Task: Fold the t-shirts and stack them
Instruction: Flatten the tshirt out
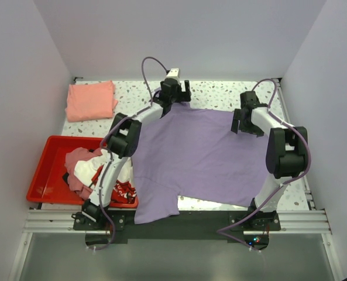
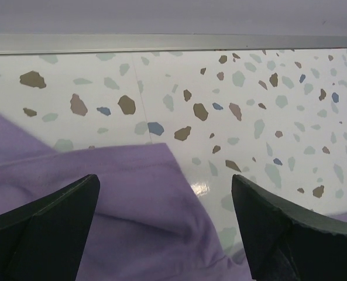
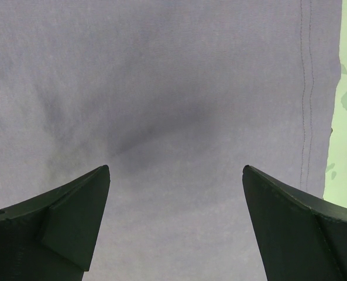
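Claws released: left gripper (image 2: pixel 165 193), right gripper (image 3: pixel 176 175). One lavender t-shirt (image 1: pixel 196 158), one salmon t-shirt (image 1: pixel 91 100); heap (image 1: pixel 88 170) in red tray (image 1: pixel 44 170) (count indiscernible).

You have a spread shirt (image 1: pixel 202 158) mid-scene — a folded shirt (image 1: pixel 91 100) far left, a tray (image 1: pixel 46 171) of heaped shirts (image 1: pixel 86 167) near left.

Overhead camera looks down from behind; both wrist cameras sit close over the lavender t-shirt (image 1: pixel 196 158)
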Action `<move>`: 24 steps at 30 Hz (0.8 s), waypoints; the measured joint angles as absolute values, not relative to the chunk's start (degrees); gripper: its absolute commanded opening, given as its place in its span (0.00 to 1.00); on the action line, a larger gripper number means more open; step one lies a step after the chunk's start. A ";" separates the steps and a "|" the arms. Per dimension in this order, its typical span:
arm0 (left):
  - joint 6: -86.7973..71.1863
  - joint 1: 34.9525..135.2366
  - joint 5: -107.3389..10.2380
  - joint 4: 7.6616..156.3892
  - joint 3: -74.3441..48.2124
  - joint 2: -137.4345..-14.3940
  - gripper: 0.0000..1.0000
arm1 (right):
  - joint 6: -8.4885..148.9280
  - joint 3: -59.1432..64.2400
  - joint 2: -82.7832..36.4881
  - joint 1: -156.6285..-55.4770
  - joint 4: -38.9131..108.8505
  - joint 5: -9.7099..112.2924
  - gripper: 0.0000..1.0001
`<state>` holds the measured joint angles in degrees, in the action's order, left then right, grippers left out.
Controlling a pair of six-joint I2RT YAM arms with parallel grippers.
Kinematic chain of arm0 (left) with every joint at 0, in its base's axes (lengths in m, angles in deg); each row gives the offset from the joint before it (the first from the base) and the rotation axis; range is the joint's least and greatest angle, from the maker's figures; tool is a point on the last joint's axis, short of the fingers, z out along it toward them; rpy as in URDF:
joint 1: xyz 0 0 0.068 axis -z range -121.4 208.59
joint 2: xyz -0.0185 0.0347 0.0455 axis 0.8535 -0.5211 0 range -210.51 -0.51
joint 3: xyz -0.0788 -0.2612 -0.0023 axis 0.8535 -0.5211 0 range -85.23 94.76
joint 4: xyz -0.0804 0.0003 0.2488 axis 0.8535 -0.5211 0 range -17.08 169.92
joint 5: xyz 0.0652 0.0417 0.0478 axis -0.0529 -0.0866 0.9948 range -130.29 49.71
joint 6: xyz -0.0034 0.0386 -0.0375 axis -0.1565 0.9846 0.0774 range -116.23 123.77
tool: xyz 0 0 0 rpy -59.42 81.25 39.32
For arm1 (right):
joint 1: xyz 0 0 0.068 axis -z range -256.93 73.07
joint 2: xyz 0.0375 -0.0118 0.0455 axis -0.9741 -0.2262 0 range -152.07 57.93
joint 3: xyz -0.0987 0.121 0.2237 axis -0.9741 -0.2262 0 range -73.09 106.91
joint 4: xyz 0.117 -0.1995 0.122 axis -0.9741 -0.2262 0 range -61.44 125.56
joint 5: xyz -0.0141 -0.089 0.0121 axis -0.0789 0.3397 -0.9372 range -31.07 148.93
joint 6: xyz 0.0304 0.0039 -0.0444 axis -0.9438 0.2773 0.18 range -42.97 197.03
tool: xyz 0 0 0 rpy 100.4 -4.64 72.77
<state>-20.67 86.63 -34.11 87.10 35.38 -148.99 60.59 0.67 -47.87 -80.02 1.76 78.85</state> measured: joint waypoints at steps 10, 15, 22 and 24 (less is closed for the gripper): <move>-21.98 86.63 -32.19 87.63 25.26 -137.87 1.00 | 60.57 0.67 -47.65 -80.02 1.74 78.83 0.99; -24.21 86.63 -31.73 86.12 25.26 -138.44 1.00 | 60.57 0.67 -46.99 -80.02 1.76 78.85 0.99; -26.66 86.63 -30.86 84.24 25.72 -140.23 1.00 | 60.57 0.67 -46.86 -80.02 1.76 78.85 0.99; -27.10 86.63 -30.66 83.60 27.12 -141.37 1.00 | 60.57 0.67 -46.86 -80.02 1.76 78.88 0.99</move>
<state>-27.10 86.63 -30.66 83.60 27.12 -141.37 60.57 0.67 -46.86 -80.02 1.76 78.88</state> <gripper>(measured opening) 0.997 0.987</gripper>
